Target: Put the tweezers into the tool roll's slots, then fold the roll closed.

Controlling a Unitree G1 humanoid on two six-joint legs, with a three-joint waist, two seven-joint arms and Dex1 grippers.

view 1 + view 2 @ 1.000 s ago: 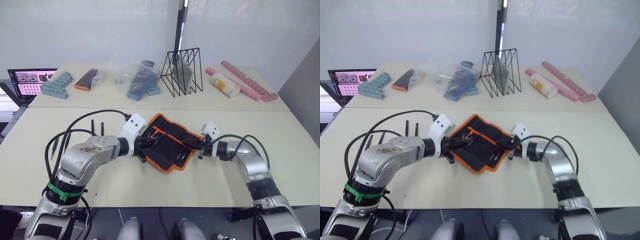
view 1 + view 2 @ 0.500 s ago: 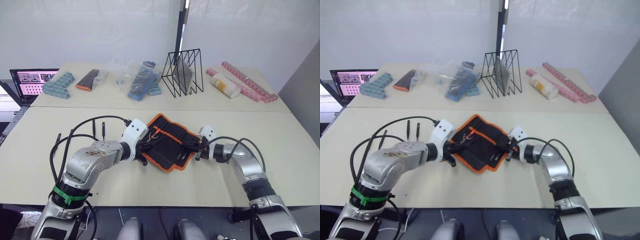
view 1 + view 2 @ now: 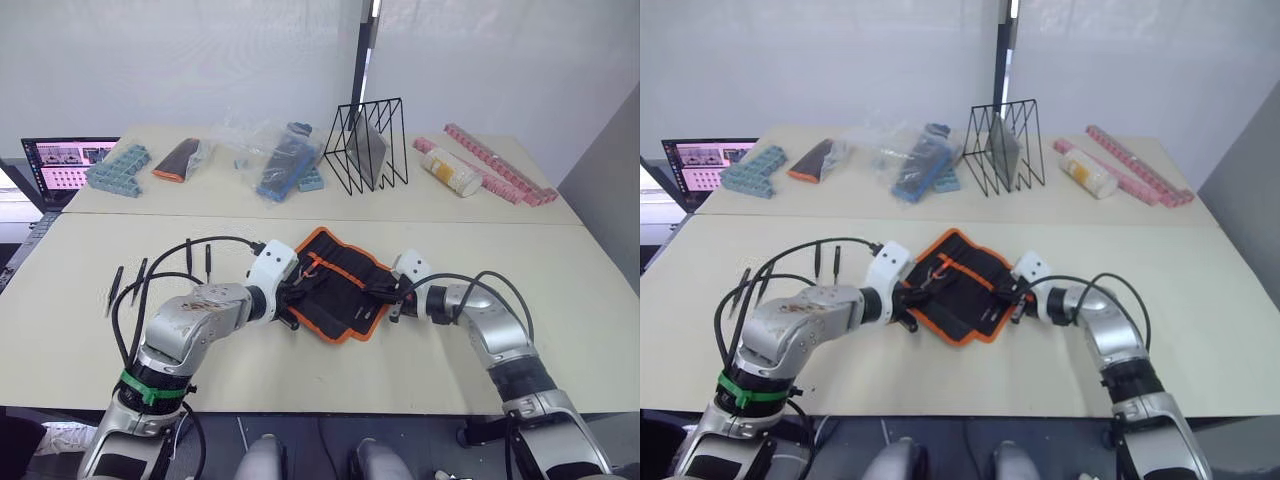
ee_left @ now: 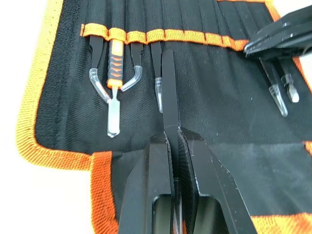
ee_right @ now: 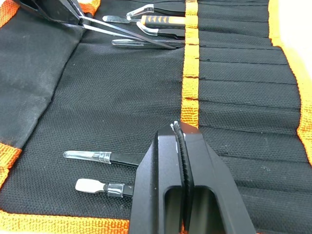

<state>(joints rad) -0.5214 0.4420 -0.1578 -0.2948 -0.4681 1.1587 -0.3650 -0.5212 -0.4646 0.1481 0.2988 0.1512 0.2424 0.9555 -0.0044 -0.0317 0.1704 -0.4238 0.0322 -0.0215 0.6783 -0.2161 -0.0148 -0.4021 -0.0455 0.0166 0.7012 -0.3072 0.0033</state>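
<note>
Slid further toward slots (image 4: 165, 35): tweezer (image 4: 169, 92) pinched by left gripper (image 4: 174, 134), blunt end pointing at orange band; right gripper (image 5: 181, 130) pressed together

I see the tool roll (image 4: 229, 102) as coarse matt black woven cloth with rough orange woven edging (image 4: 29, 107). The tweezers (image 4: 168, 87) look like smooth dark metal, some with clear glossy plastic tip caps (image 4: 276, 93). My gripper fingers (image 5: 161, 195) look like smooth, slightly glossy black plastic.
</note>
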